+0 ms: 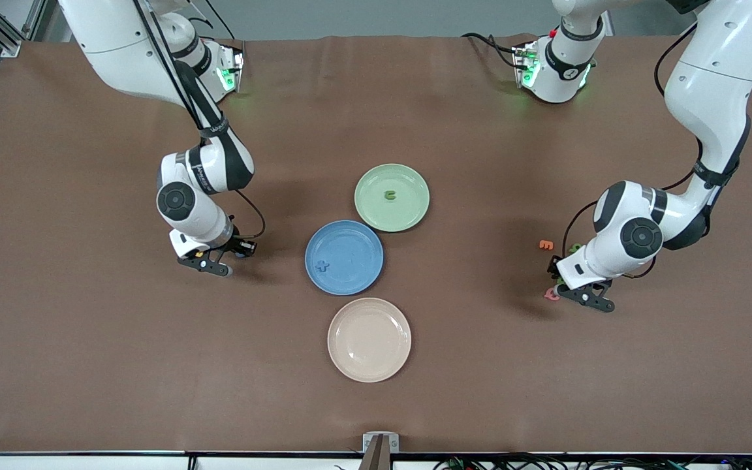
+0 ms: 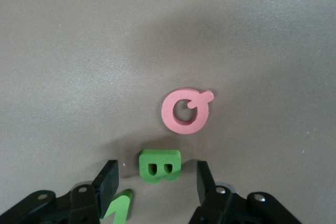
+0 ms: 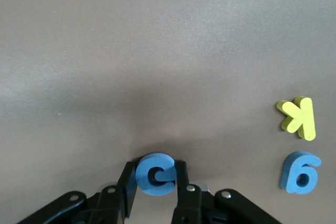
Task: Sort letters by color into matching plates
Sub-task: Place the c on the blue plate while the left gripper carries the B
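Two letters plated so far. Right gripper (image 3: 155,182) clamped on blue C (image 3: 155,174); left gripper (image 2: 156,182) open around green B (image 2: 160,164).

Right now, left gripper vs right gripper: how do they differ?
Left gripper is open, straddling a green B without touching it; right gripper is shut on a blue C. The left sits toward the left arm's end of the table, the right toward the other. Both are low at the table.

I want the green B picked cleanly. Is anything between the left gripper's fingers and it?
Yes. The green B lies on the mat between the open fingers of the left gripper with another green piece between it and one finger. The pink Q lies apart from it, outside the fingers.
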### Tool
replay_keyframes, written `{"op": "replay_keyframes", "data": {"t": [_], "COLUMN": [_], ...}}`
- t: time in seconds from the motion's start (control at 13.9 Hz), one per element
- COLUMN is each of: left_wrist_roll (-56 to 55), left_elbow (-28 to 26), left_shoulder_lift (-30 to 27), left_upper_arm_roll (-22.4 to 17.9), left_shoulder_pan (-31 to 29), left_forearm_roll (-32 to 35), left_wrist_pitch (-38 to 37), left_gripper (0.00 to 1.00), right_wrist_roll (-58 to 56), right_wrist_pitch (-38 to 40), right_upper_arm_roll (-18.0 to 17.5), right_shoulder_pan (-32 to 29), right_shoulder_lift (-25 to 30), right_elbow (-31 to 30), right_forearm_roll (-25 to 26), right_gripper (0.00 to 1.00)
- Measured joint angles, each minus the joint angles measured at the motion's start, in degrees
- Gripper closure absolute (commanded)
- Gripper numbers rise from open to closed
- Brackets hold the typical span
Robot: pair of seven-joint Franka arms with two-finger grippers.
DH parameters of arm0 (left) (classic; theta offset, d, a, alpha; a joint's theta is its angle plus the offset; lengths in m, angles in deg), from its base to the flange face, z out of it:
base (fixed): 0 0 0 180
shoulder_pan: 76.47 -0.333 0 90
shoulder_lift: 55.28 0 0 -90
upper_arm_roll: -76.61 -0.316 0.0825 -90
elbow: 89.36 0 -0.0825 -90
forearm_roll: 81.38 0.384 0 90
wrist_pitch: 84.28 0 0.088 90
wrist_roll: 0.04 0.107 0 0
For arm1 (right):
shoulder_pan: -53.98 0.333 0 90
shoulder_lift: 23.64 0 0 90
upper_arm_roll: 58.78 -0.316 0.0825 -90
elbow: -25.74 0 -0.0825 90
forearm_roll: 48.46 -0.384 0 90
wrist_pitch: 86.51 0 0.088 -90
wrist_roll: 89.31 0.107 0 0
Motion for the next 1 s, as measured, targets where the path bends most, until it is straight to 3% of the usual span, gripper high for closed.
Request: {"op": "replay_keyframes", "data": {"t": [0.29,0.57,0.65,1.0], "left_wrist_roll": [0.00,0.02,0.04,0.04], "left_elbow": [-0.04,0.04,0.04,0.70], "left_shoulder_lift": [0.58,0.34,0.23,-2.19], "left_upper_arm_roll": [0.17,0.35,0.37,1.75], "left_shoulder_pan": [0.00,-0.02,-0.01,-0.13], "left_forearm_roll": [0.00,0.00,0.00,0.00], "left_wrist_pitch": [0.80,0.97,0.98,-3.43], "left_gripper": [0.51,0.90,0.94,0.97], "right_wrist_roll": [8.75,21.45,24.38,33.68], "right_wrist_pitch": [7.23,7.73,7.73,7.54], "right_upper_arm_roll": [-0.59,-0.89,-0.92,-0.94], "right_shoulder_pan": [3.79,11.40,13.01,18.60], "right_shoulder_lift": [0.13,-0.85,-1.68,-6.29], "right_elbow": [8.24,12.95,13.98,17.76], "right_forearm_roll": [-0.10,-0.11,-0.11,-0.11], "right_gripper": [0.98,0.98,0.98,0.93]}}
